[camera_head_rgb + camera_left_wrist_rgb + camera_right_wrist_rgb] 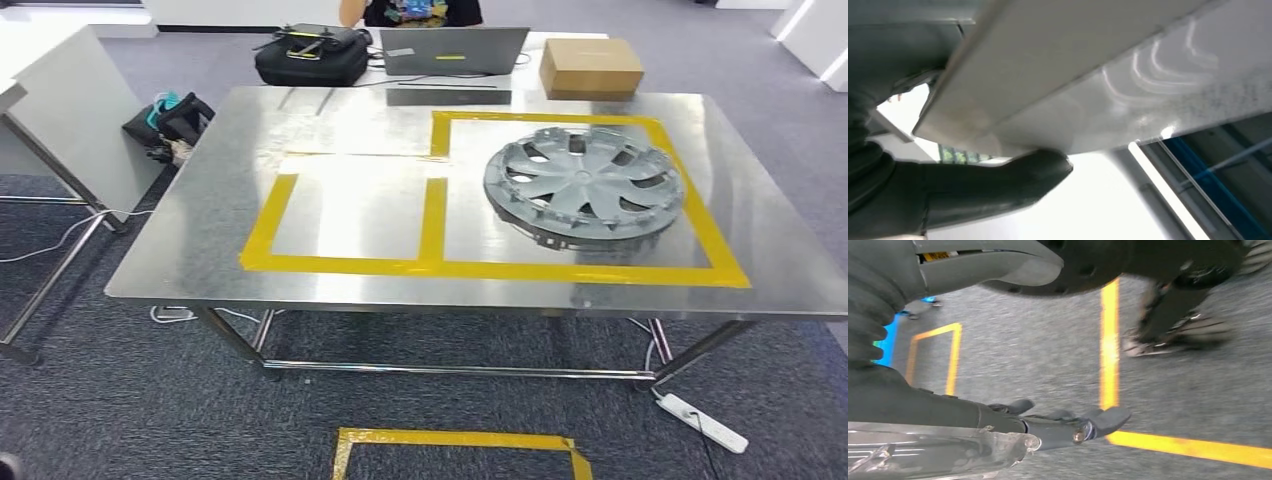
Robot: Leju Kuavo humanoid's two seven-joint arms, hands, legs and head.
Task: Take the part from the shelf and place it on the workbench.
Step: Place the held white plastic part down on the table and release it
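1 steel counter (350,120). 1 grey hubcap-type part (585,185) on it. 2 yellow tape boxes on counter top: 1 smaller (270,225), 1 bigger (715,245), sharing a side. 1 tape outline on floor (455,438). Behind the counter: 1 black bag (310,55), 1 laptop (452,50), 1 cardboard box (590,68). 1 white power strip (703,422) on carpet. 1 person at far edge.

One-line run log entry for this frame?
part: hubcap on workbench, inside yellow tape outline | left robot hand: state unclear | right robot hand: over floor
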